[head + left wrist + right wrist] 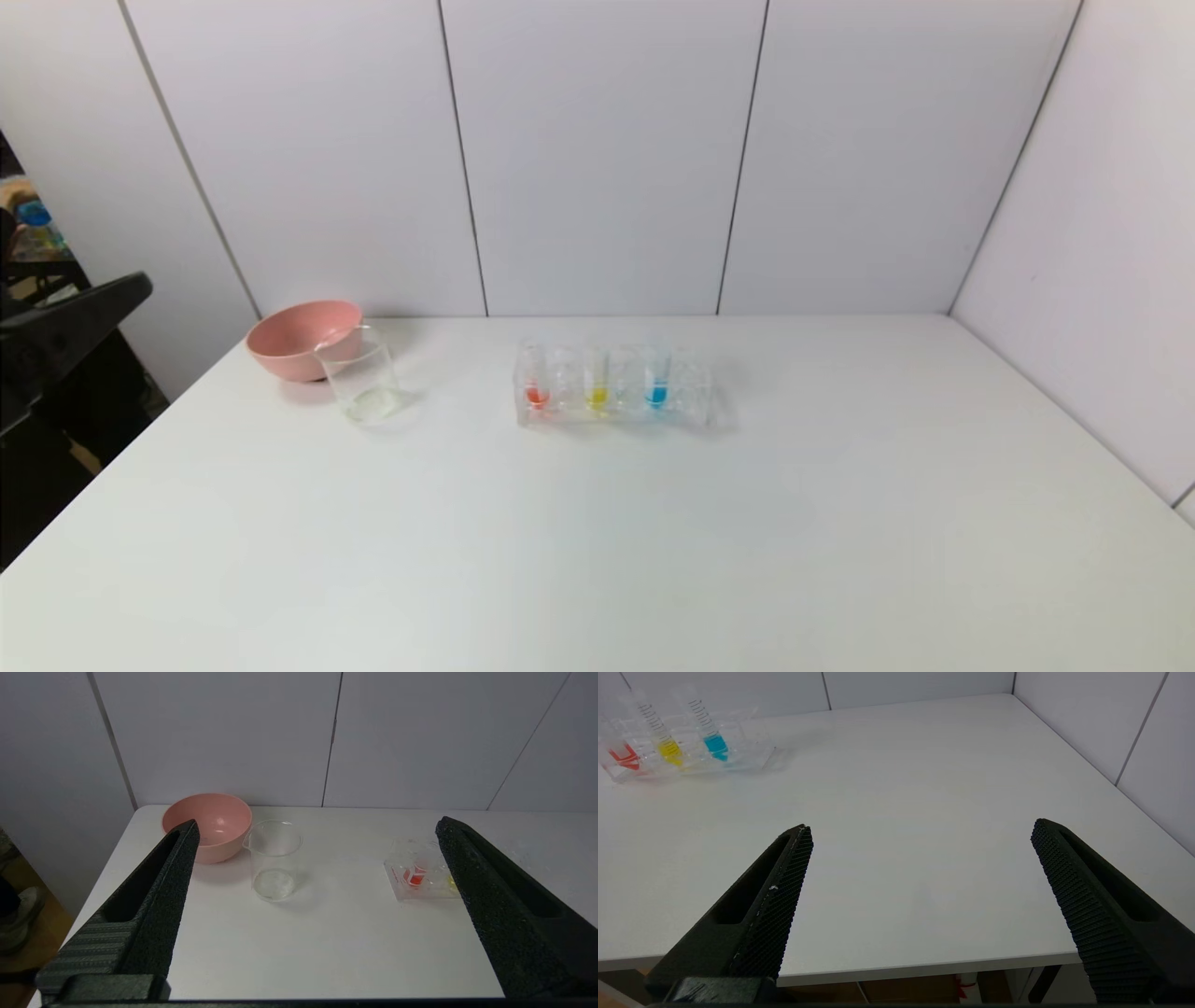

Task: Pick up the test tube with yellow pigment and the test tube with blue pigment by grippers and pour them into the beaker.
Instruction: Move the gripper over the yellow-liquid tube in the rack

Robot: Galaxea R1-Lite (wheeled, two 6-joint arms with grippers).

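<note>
Both grippers off the table's near edge, jaws wide and holding nothing.

The yellow test tube (597, 383) and blue test tube (656, 381) stand in the clear rack (695, 392) mid-table toward the far edge; the beaker (364, 383) sits near the far-left corner, just beside the pink bowl (289, 345). Left gripper (317, 830) and right gripper (920, 833) hover apart.

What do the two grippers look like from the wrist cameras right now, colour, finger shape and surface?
Both are matte black. The left gripper has two long fingers tapering to narrow tips, with a rough grainy face and a slot-like recess along the outer side. The right gripper has the same tapered, slotted fingers, but their inner faces carry a fine knurled grid. No cables or markings are visible.
</note>
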